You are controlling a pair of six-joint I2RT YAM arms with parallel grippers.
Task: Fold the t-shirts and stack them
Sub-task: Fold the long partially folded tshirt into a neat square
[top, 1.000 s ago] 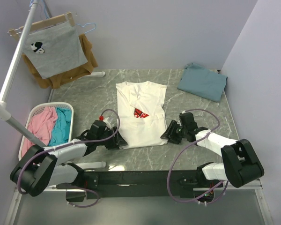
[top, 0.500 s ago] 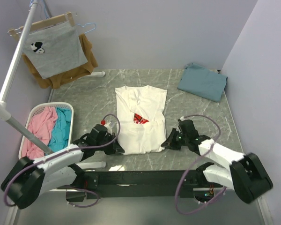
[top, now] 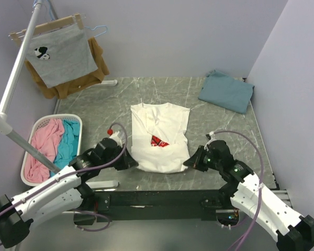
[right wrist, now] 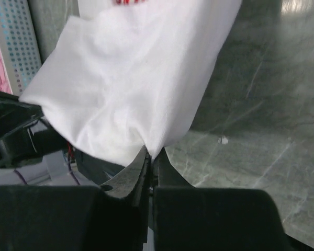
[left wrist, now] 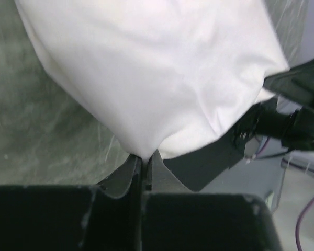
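Observation:
The white t-shirt [top: 159, 133] with a red chest logo [top: 158, 141] lies lengthwise in the middle of the table, its near hem lifted. My left gripper [top: 132, 163] is shut on the hem's left corner; the cloth [left wrist: 146, 78] bunches between the fingers in the left wrist view. My right gripper [top: 191, 161] is shut on the right corner; the cloth [right wrist: 136, 83] shows in the right wrist view. The teal-blue t-shirt [top: 226, 90] lies folded at the far right corner of the table.
A white laundry basket [top: 37, 125] with pink and teal cloth stands at the left edge. A grey shirt [top: 60, 55] and a brown garment [top: 68, 88] hang on a rack at the back left. A white pole [top: 13, 83] crosses the left side.
Both grippers have drawn back toward the near edge and risen, lifting the white shirt's hem. The shirt has slid slightly nearer and its lower part is bunched.

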